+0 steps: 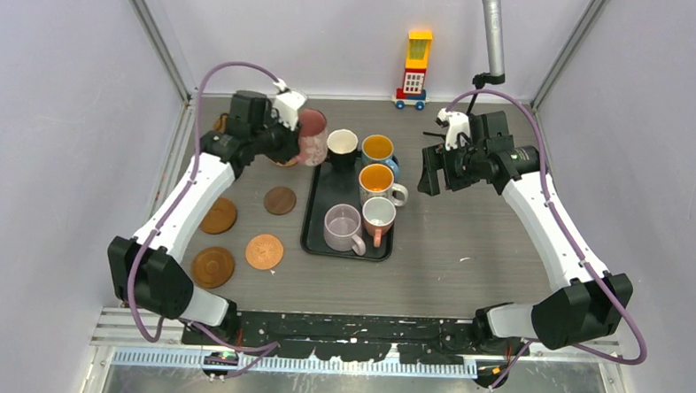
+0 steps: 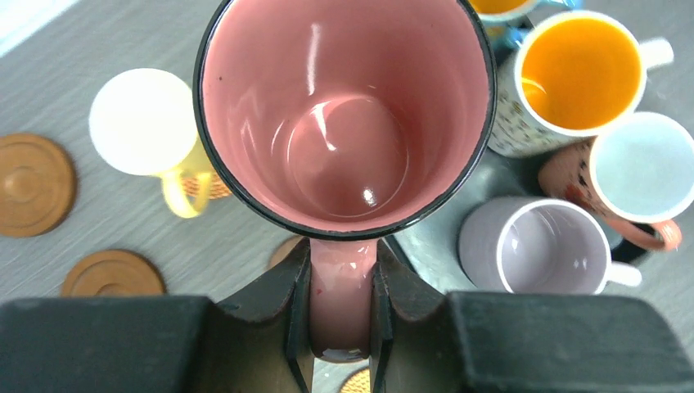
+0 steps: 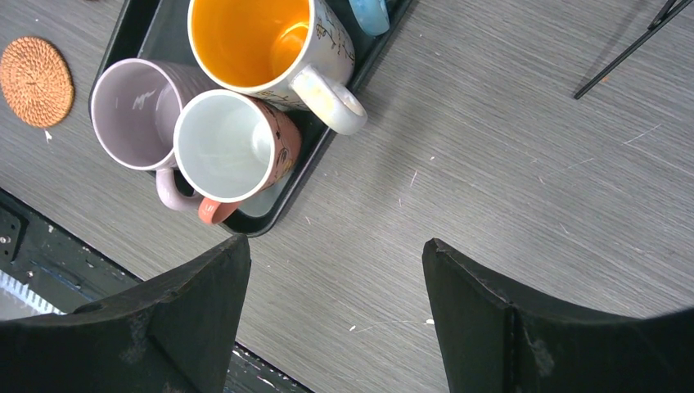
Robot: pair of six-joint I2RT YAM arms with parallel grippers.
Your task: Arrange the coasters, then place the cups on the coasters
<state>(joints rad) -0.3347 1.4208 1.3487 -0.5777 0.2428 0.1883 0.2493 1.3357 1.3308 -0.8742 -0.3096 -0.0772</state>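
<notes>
Mug (image 2: 344,123), glossy pink ceramic, round-rimmed: handle clamped in left pincer (image 2: 342,266); right pincer (image 3: 335,250) apart.

Left end effector (image 2: 343,296) clamped, right end effector (image 3: 336,274) spread wide, both arms extended.

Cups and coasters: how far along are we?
Done: coasters spread out left of the tray; the yellow cup seems to sit on one. In hand: left claw grips the pink cup by its handle. Left: five cups at the tray; right claw open, empty.
</notes>
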